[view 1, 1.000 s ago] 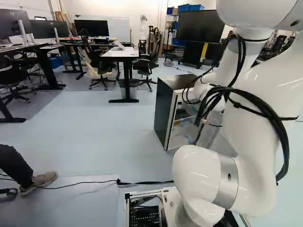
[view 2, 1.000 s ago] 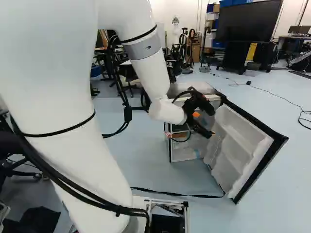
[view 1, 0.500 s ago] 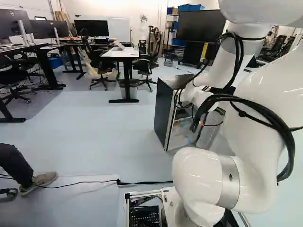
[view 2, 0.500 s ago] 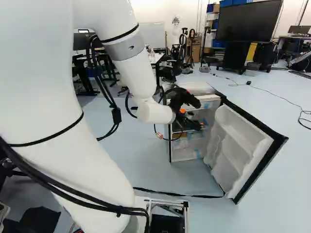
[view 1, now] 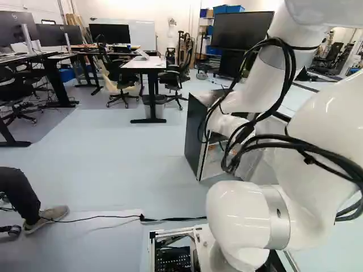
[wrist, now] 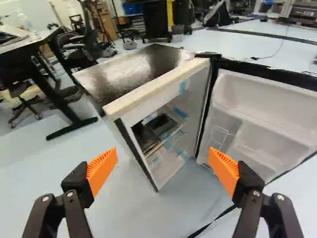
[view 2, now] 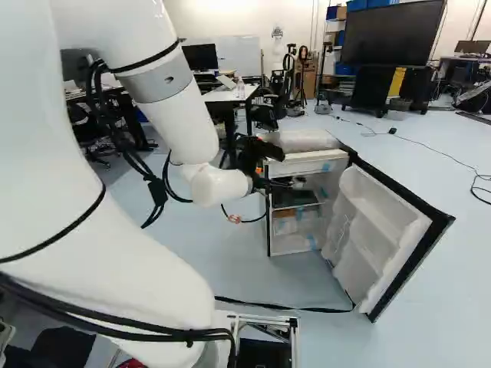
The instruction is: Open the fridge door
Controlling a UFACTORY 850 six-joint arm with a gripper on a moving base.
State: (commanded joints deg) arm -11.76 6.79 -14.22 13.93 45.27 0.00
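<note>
In the right base view my gripper point(view 2: 278, 167) is at the left front edge of the small fridge point(view 2: 303, 141), away from the door. The fridge door point(view 2: 387, 230) stands wide open to the right, its white shelved inside showing. From the wrist view, the gripper point(wrist: 162, 167) is open with nothing between its orange pads; the fridge point(wrist: 143, 67) stands ahead of it, shelves visible inside. The open door point(wrist: 272, 106) is beyond the right-hand finger, apart from it. In the left base view the arm partly covers the fridge point(view 1: 194, 133).
A white-topped desk point(view 1: 144, 63) and office chairs point(view 1: 120, 79) stand behind the fridge. A cable point(view 2: 284, 307) runs over the floor ahead of the base. A person's leg and shoe point(view 1: 46, 218) are at the left of the left base view.
In the right base view the arm has swung left, carrying the gripper from beside the open door, across the fridge's opening, to its left edge. Base, fridge and door have not moved.
</note>
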